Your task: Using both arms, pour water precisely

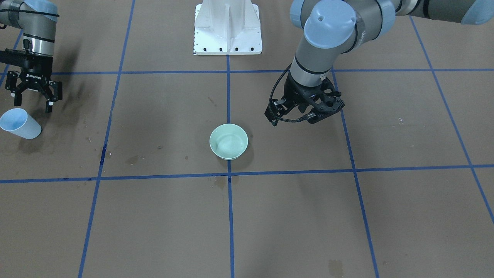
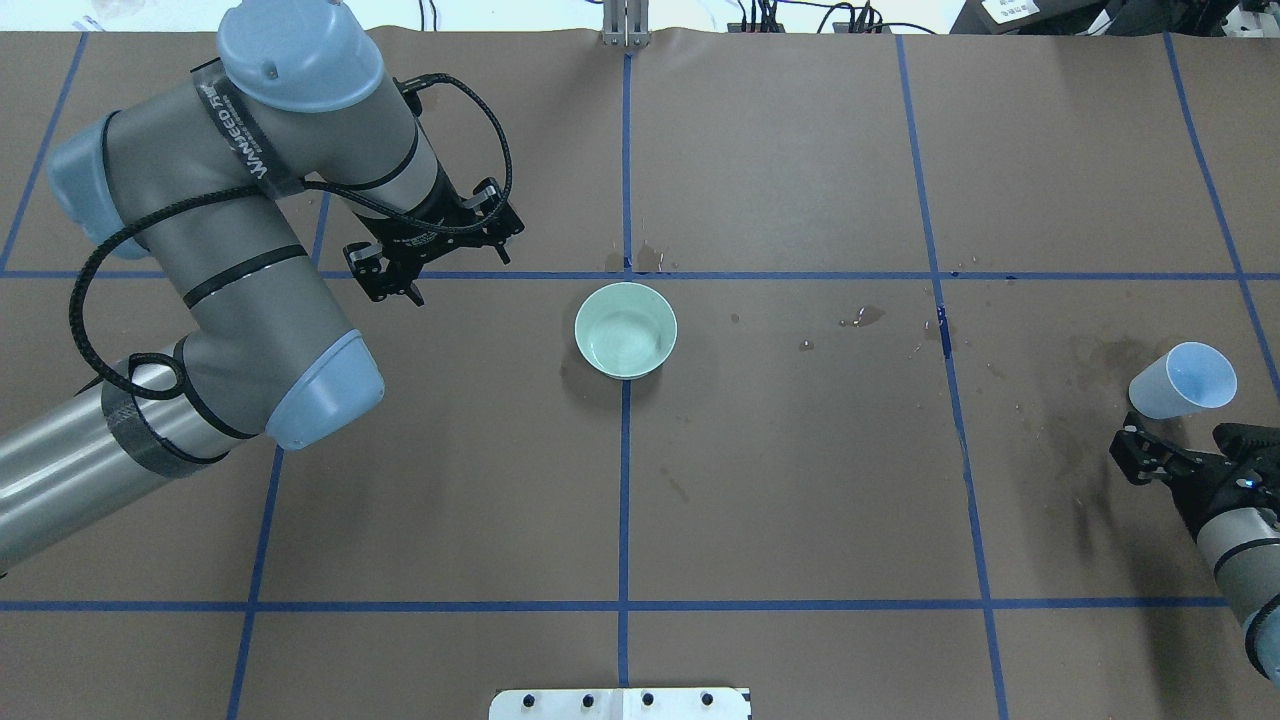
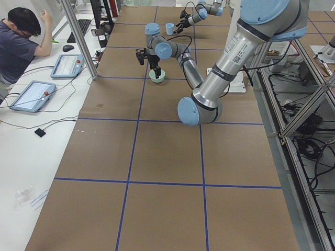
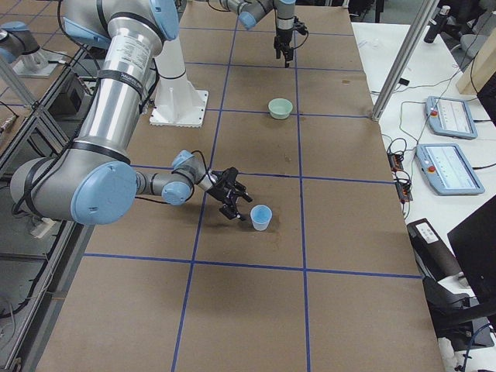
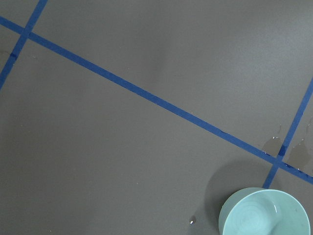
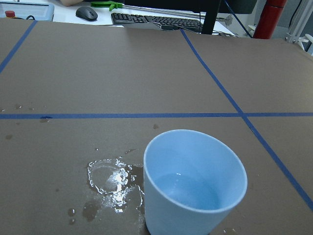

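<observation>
— What's on the table (image 1: 386,216), counted?

— Two arms, the left arm (image 2: 230,260) and the right arm (image 4: 116,101), each with one black gripper. One pale green bowl (image 1: 228,141). One light blue cup (image 1: 21,124). One white pedestal (image 1: 227,29) at the robot's edge. Blue tape lines (image 1: 230,216) mark the brown top into squares.

— And the water?

— The water (image 6: 183,193) shows as a shallow clear pool in the bottom of the cup. There is also one glinting puddle (image 6: 113,180) on the table right beside the cup's foot, with a few small drops and darker damp marks scattered around it. I can't tell whether the bowl holds any.

— Where is the cup against the right gripper?

— It stands upright at the far right end of the table, just beyond the fingertips of the right gripper (image 1: 33,105), near but not touching. That gripper's fingers are spread wide with nothing between them.

— The left gripper?

— The left gripper (image 1: 303,112) hangs above the table to the left of the bowl, near it but not over it. The bowl sits at the table's middle, on a tape line, and shows in the lower right corner of the left wrist view. No fingers show there, but from the fixed cameras I can tell its jaws are wide apart. Nothing is seen in its hold. It is well apart from the cup and its water.
</observation>
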Motion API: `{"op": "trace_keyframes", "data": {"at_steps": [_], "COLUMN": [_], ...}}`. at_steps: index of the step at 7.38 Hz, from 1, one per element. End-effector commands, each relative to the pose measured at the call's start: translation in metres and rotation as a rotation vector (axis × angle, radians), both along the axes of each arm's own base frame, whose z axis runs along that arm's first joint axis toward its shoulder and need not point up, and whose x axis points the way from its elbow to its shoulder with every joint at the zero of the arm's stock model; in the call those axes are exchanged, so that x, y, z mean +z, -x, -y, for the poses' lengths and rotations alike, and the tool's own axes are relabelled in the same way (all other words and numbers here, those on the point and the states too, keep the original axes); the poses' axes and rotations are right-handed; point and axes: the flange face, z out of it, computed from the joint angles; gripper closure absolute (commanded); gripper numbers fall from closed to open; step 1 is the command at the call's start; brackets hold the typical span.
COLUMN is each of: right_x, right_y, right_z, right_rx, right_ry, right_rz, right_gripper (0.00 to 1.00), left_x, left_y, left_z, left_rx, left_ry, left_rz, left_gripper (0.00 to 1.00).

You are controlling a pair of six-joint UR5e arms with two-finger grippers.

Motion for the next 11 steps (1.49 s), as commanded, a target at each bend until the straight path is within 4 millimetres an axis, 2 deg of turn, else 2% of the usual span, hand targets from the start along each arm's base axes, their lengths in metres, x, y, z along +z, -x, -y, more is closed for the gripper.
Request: {"op": "trace_keyframes", "data": {"at_steps": [1, 5, 11], "right_x": [0.020, 0.035, 0.037], "right_y": [0.000, 0.016, 0.012], "right_z": [-0.001, 0.005, 0.011], "right_rx": [0.019, 0.031, 0.051], "right_ry": [-0.006, -0.025, -0.032], "right_rz": [-0.026, -0.040, -0.047], "right_gripper": [0.01, 0.01, 0.01], "left_x": [0.000, 0.000, 0.004], "left_y": [0.000, 0.000, 0.000], "left_z": [0.000, 0.000, 0.000], "left_rx": [0.000, 0.000, 0.000], "left_ry": [0.000, 0.001, 0.004], "left_rz": [-0.001, 0.000, 0.004], "left_gripper": [0.00, 0.00, 0.00]}}
